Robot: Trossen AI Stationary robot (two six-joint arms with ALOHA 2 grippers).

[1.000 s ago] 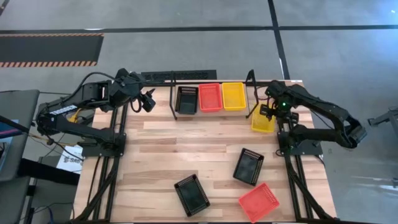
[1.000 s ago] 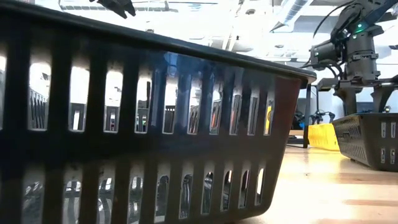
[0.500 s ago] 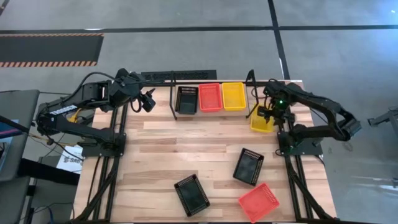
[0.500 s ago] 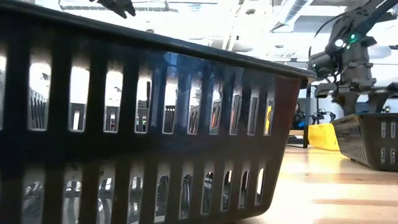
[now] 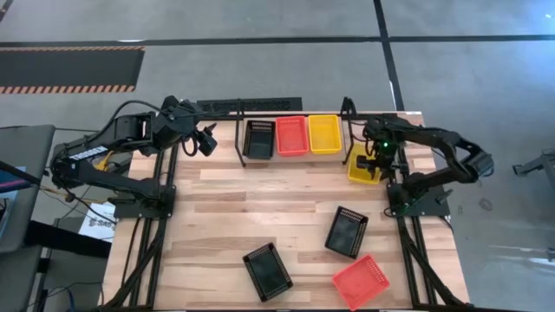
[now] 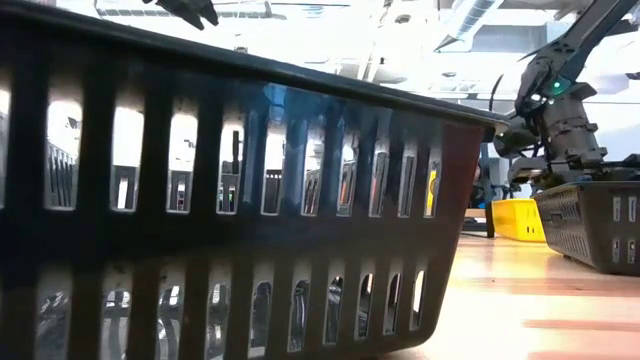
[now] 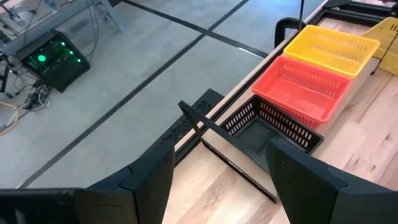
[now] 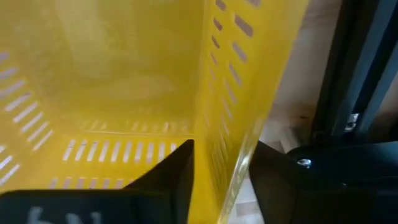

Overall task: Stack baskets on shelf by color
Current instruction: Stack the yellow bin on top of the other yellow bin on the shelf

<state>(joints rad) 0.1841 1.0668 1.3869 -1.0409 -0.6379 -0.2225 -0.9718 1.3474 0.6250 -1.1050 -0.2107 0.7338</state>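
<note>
The shelf (image 5: 295,117) stands at the table's far edge and holds a black basket (image 5: 260,139), a red-orange one (image 5: 292,135) and a yellow one (image 5: 325,133) side by side. A second yellow basket (image 5: 360,167) sits just right of the shelf's right post. My right gripper (image 5: 375,159) is down on it, closing over its wall. My left gripper (image 5: 206,140) hangs open in the air left of the shelf, touching nothing. Two black baskets (image 5: 347,231) (image 5: 267,270) and a red-orange one (image 5: 361,281) lie on the near half of the table. My right gripper is about to grip the yellow basket by its right side wall (image 8: 227,155). One finger (image 8: 177,171) is inside the basket and the other (image 8: 292,168) is outside. The fingers come from above, pointing down. In the low view the basket (image 6: 520,220) has its bottom on the table.
The shelf's right end post (image 5: 349,113) stands close to the basket my right gripper is closing on. The right arm's base (image 5: 416,195) is just near of it. A black basket (image 6: 250,200) fills most of the low view. Bare wood lies in the table's middle (image 5: 260,199).
My right gripper has come down and slightly toward the table's left, onto the yellow basket beside the shelf, while the arm's elbow has drawn in toward the table. The left arm has kept still.
</note>
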